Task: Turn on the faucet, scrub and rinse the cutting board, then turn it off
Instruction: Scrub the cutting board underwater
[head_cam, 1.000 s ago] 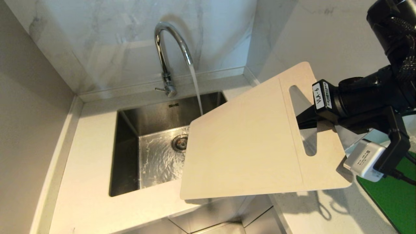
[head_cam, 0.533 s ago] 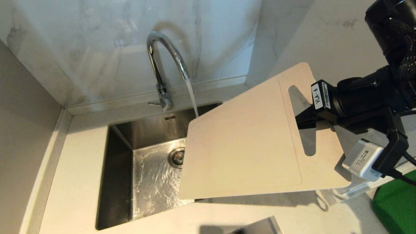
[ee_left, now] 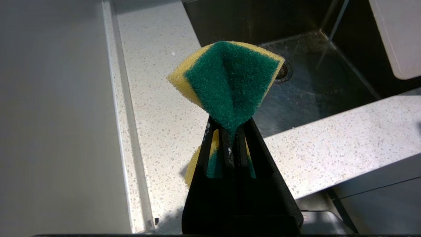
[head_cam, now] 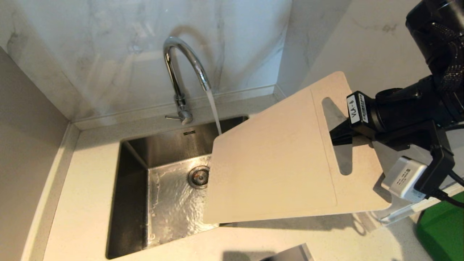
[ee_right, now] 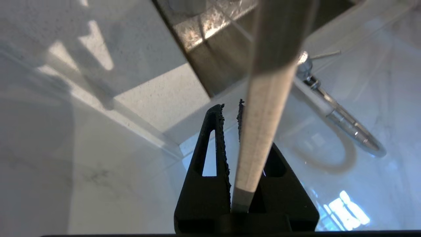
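The right claw (ee_right: 232,108) is clamped on the board (head_cam: 275,163), gripping it by the short end beside the slot handle, so the broad plain face is left free for scrubbing and water. It holds the board in the air, tilted, over the right part of the sink (head_cam: 137,188) and the counter (head_cam: 90,174) edge next to it. The board's long axis runs from the gripped handle end at upper right down toward the basin at lower left; its far short end points at the drain (head_cam: 198,177) and hangs over the basin. That slope looks chosen so water will run off the free end into the sink rather than back toward the arm.

The faucet (head_cam: 181,72) stands behind the basin with its lever at the base, and its stream (head_cam: 214,112) is running. The stream drops just behind the board's upper far corner; whether it strikes the board cannot be told, so the board probably needs to slide further under the spout.

The left claw (ee_left: 230,131) is out of the head view, pinched tight on a folded sponge (ee_left: 230,82), green side out, above the counter near the sink's front left, ready to scrub.
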Robot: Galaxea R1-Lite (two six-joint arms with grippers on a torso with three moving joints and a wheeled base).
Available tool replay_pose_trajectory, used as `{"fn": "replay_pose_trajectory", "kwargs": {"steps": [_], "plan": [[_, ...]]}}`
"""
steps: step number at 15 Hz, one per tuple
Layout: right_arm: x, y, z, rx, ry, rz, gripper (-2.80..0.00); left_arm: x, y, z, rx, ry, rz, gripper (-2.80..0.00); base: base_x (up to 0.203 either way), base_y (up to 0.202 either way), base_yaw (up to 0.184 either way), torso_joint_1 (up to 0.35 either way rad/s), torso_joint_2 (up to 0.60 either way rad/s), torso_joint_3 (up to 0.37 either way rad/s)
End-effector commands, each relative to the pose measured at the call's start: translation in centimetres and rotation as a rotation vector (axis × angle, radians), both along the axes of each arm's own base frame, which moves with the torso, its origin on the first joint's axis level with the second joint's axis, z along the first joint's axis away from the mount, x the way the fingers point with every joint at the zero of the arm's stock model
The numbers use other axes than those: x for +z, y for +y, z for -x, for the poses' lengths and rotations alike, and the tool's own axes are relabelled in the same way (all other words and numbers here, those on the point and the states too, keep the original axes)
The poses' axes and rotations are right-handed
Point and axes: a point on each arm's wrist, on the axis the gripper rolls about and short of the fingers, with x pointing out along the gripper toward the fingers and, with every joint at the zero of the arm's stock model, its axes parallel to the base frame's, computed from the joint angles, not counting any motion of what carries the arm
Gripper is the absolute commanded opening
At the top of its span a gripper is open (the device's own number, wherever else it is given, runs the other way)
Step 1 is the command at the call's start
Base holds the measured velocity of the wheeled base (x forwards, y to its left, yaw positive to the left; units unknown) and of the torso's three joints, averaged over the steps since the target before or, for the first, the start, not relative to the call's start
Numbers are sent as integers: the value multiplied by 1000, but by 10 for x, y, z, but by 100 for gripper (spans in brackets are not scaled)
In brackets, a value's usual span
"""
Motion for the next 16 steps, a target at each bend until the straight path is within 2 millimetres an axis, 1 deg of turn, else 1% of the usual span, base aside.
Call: {"fn": "replay_pose_trajectory", "kwargs": {"steps": [1, 3, 5, 6, 9, 12, 16], "plan": [[-6, 3, -8, 29, 23, 4, -280, 0, 0, 0, 0, 2, 0, -280, 0, 0, 0, 0, 0, 0], [-14, 8, -19, 84, 59, -34, -280, 0, 0, 0, 0, 2, 0, -280, 0, 0, 0, 0, 0, 0], [-19, 13, -34, 117, 43, -66, -280, 0, 0, 0, 0, 2, 0, -280, 0, 0, 0, 0, 0, 0], [-21, 15, -43, 122, 24, -75, -280, 0, 0, 0, 0, 2, 0, -280, 0, 0, 0, 0, 0, 0], [-31, 20, -60, 126, 41, -71, -280, 0, 0, 0, 0, 2, 0, -280, 0, 0, 0, 0, 0, 0], [-35, 24, -77, 117, 41, -65, -280, 0, 0, 0, 0, 2, 0, -280, 0, 0, 0, 0, 0, 0], [-39, 25, -90, 105, 20, -68, -280, 0, 0, 0, 0, 1, 0, -280, 0, 0, 0, 0, 0, 0]]}}
